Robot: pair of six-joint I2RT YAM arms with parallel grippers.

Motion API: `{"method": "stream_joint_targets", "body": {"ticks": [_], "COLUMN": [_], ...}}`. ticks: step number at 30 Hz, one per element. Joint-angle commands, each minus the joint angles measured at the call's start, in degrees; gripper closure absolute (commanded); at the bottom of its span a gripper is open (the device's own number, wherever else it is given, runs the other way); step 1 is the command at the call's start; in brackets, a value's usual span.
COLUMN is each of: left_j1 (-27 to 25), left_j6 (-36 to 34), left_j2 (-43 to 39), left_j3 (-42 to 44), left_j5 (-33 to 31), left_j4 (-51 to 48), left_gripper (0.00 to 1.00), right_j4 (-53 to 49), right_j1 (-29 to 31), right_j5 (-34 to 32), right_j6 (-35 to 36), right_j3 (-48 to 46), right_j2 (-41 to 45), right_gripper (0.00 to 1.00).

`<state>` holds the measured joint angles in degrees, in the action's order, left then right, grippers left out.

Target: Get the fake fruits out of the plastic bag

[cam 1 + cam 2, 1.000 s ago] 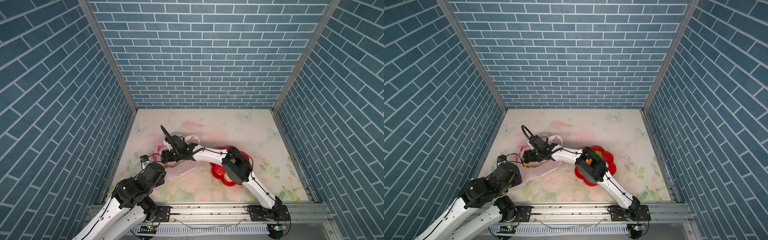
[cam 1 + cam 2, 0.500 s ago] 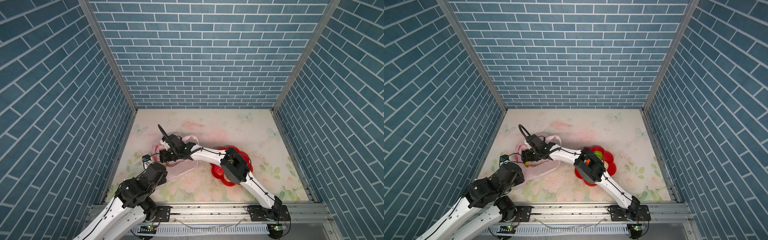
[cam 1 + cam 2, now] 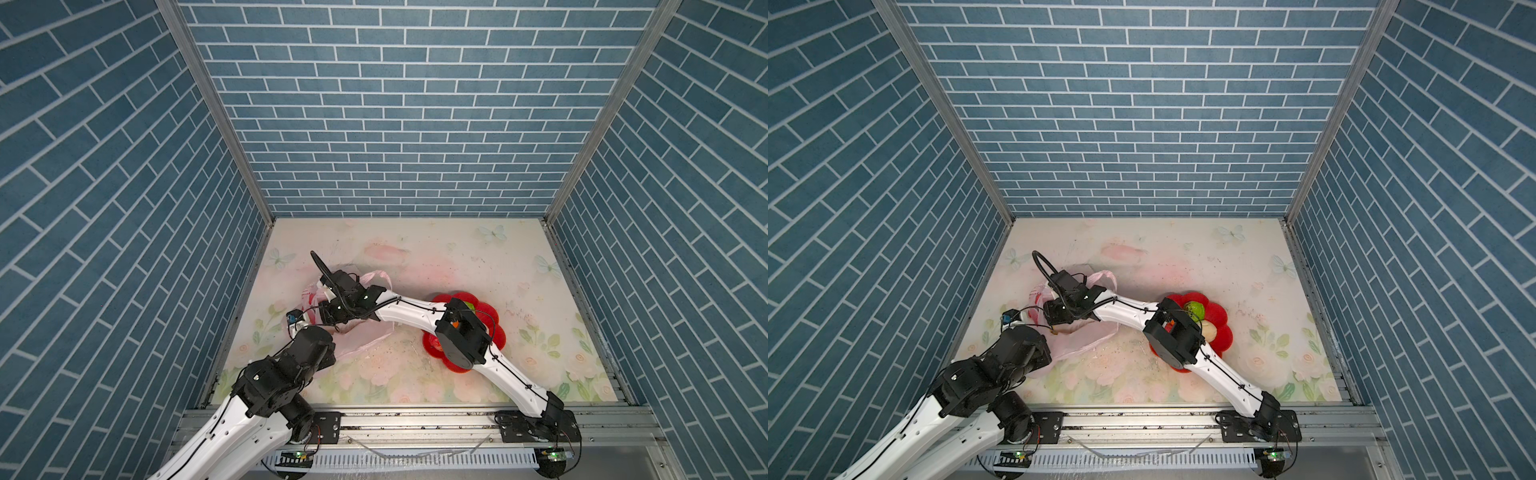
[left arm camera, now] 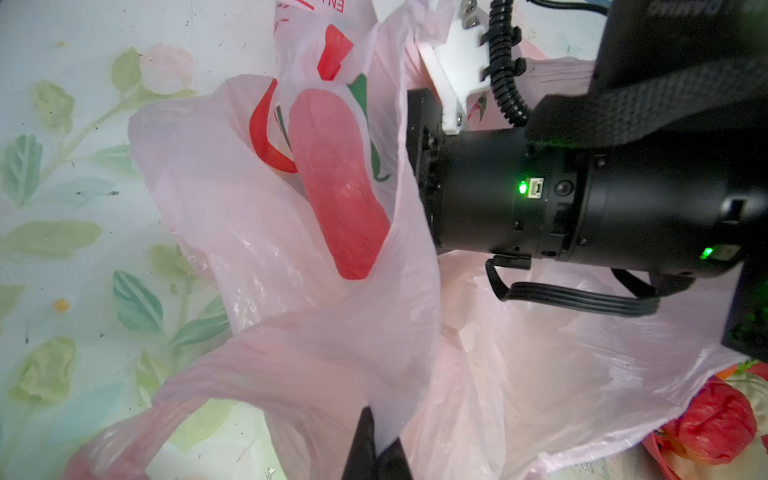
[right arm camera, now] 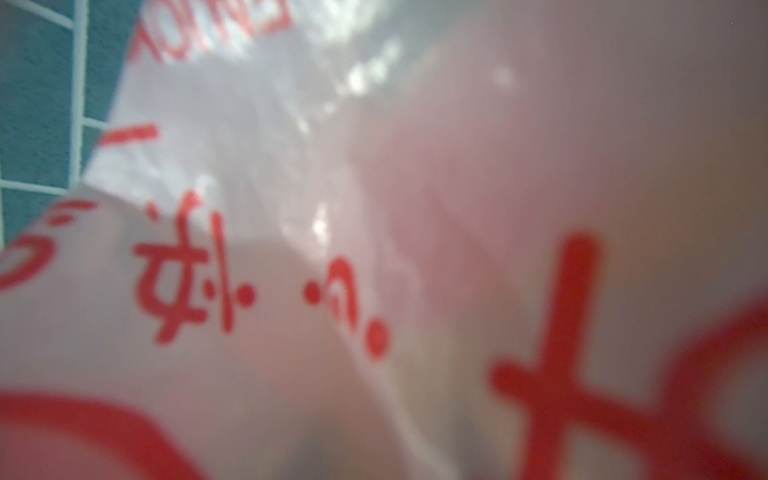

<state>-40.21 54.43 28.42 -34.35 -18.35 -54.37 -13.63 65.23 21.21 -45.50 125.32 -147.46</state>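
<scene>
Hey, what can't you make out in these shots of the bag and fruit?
- Right gripper: jaws buried in the plastic bag in both top views; right wrist view shows only blurred film.
- Any fruits left inside: hidden by film and arms.
- Red dish: partly covered by the right arm's elbow.
- Left gripper: only fingertips show, at the left wrist view's edge.

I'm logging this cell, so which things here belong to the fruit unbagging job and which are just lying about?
Job: plastic bag, green fruit, beige fruit, wrinkled red fruit, left end effector, red flower-shaped dish.
Lying about: floral table cover.
</scene>
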Motion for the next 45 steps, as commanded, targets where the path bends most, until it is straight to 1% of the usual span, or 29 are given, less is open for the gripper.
{"method": "stream_joint_targets", "body": {"ticks": [1,3,7,13,19,35,43,45], "left_j1": [-0.14,-0.14,-0.14,-0.14,-0.17,-0.14,-0.14,-0.14], "left_j6": [-0.3,0.12,0.84,1.11,1.11,0.95,-0.87,-1.33], "left_j2": [-1.36,-2.16,-3.85,-5.56,-7.3,-7.7,-4.61,-3.16], "left_j3": [0.8,0.95,1.64,2.86,3.89,5.1,4.01,3.24], "left_j5": [-1.04,-1.44,-2.42,-3.71,-4.36,-5.35,-6.65,-7.61], "left_j4": [-0.83,-1.55,-2.7,-3.77,-4.17,-3.08,2.34,3.91], "left_gripper": [1.0,1.0,1.0,1.0,1.0,1.0,1.0,1.0], "right_j4": [-3.33,-2.11,2.11,6.31,9.61,12.84,10.78,9.81], "right_j1": [0.25,0.14,-0.27,-1.64,-3.07,-5.03,-5.12,-5.07], "right_j5": [-2.84,-3.17,-3.3,-3.44,-4.54,-5.49,-5.48,-5.56], "right_j6": [-0.29,-0.46,-1.33,-1.79,-2.14,-2.03,1.23,2.09], "right_j3": [0.29,-1.33,-5.85,-11.29,-16.01,-23.02,-26.28,-27.21], "right_j2": [-1.58,-0.67,2.02,6.18,10.21,16.07,21.42,24.17], "right_gripper": [0.73,0.79,0.88,0.95,1.0,1.0,1.0,1.0]}}
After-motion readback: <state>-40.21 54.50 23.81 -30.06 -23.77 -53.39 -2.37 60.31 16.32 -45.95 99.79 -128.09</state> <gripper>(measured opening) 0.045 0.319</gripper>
